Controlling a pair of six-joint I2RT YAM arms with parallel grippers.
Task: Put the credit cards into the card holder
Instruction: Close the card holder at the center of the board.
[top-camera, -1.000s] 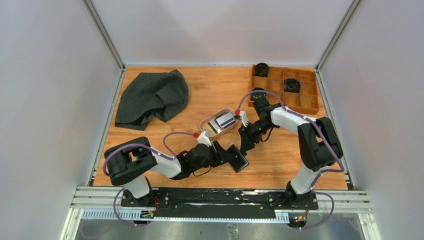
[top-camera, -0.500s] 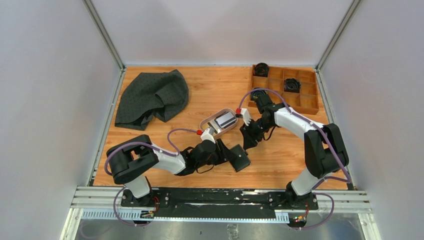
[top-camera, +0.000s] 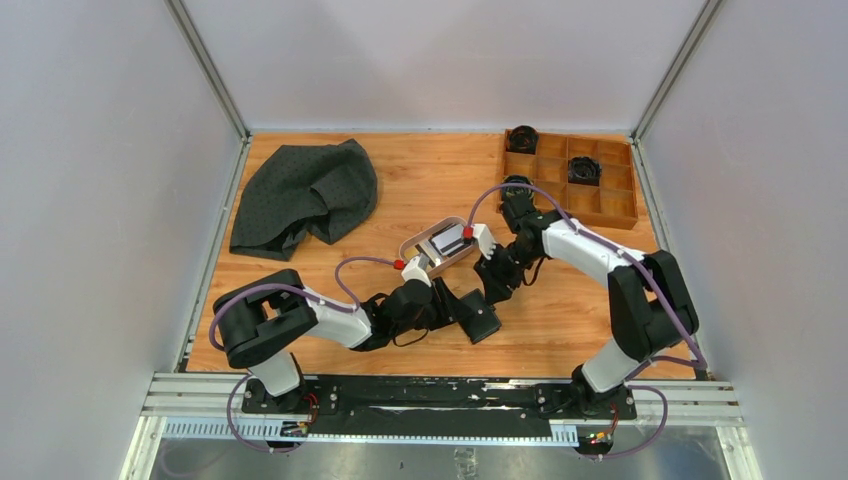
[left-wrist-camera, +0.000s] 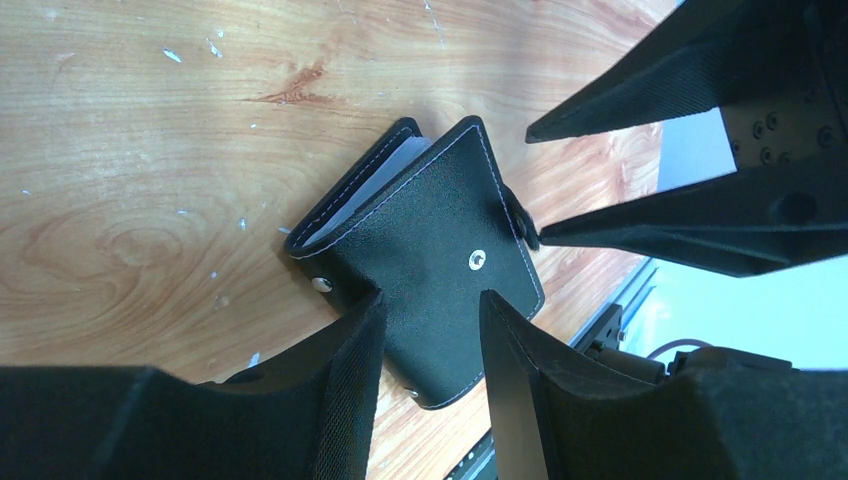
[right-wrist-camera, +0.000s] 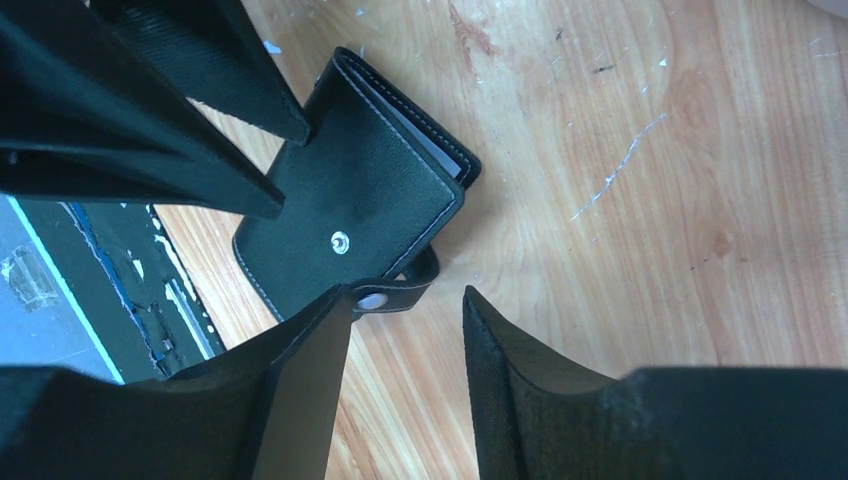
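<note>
Right end effector (right-wrist-camera: 408, 300) shifted slightly leftward, released, at wallet (left-wrist-camera: 430, 250) strap (right-wrist-camera: 415, 285). Left end effector (left-wrist-camera: 432, 300) released above. Wallet unopened on worktop (top-camera: 400, 190); cards (top-camera: 452, 239) waiting.

Grey cloth (top-camera: 305, 195), wooden box (top-camera: 612, 206), perhaps pinkish tray (top-camera: 413, 239)

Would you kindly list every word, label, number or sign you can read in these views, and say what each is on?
None can be read.
The black card holder shows only plain leather-like covers and metal snaps, with no print.
Any print on the credit cards in the pinkish tray is too small to read.
</note>
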